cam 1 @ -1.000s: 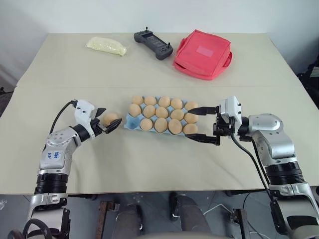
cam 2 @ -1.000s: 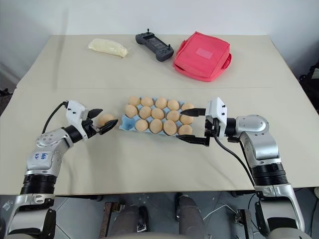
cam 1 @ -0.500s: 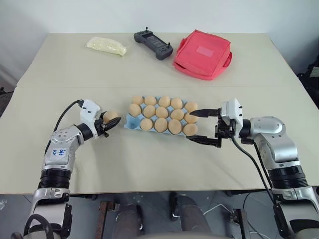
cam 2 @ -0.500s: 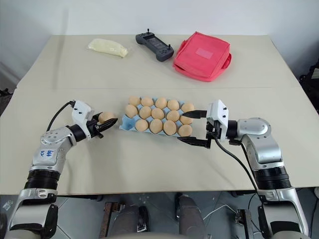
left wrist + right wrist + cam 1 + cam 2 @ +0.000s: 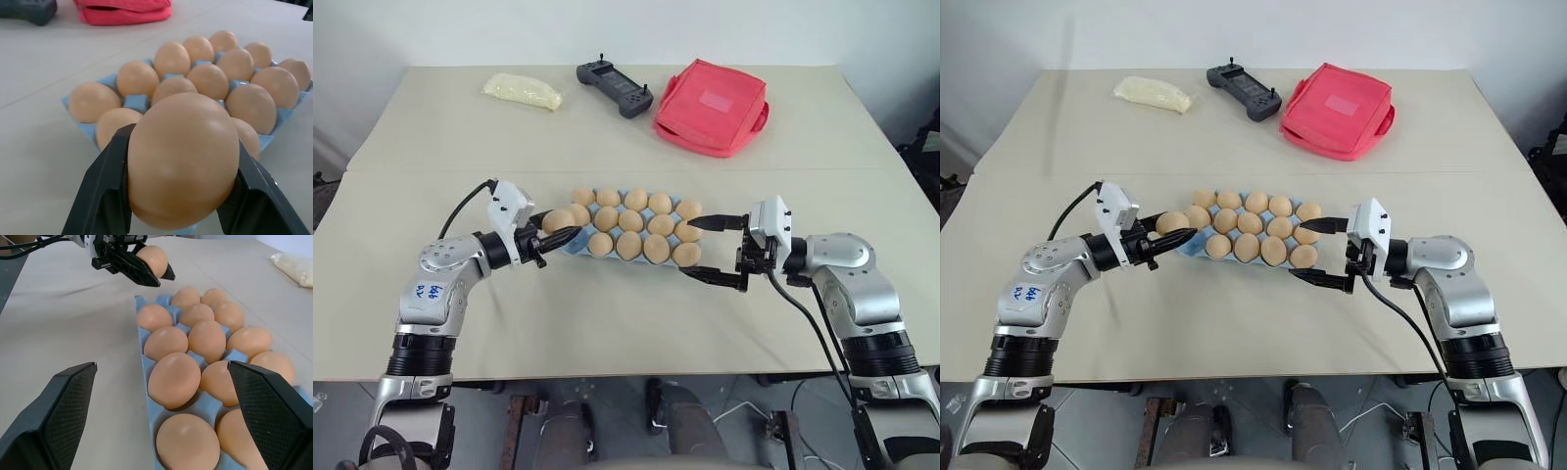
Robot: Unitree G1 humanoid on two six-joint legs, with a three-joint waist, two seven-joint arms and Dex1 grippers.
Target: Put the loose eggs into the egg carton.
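Observation:
A tan-orange loose egg (image 5: 558, 219) is clamped between the two black fingers of my left gripper (image 5: 560, 227), raised off the table at the left end of the egg carton (image 5: 570, 245). That light blue carton sits mid-table with several eggs (image 5: 630, 221) in its cups. In the left wrist view the held egg (image 5: 183, 159) hangs in front of the carton's near cups. My right gripper (image 5: 713, 251) stands open around the carton's right end, one finger on each side, touching nothing that I can see.
A red fabric pouch (image 5: 712, 106) lies at the back right, a dark handheld controller (image 5: 614, 86) at the back centre, and a pale yellow bag (image 5: 522, 91) at the back left. The table's front edge runs just below both arms.
My left gripper shut on the egg that lay on the table, then lifted it and carried it right to the carton's left end. The right gripper stayed open and still.

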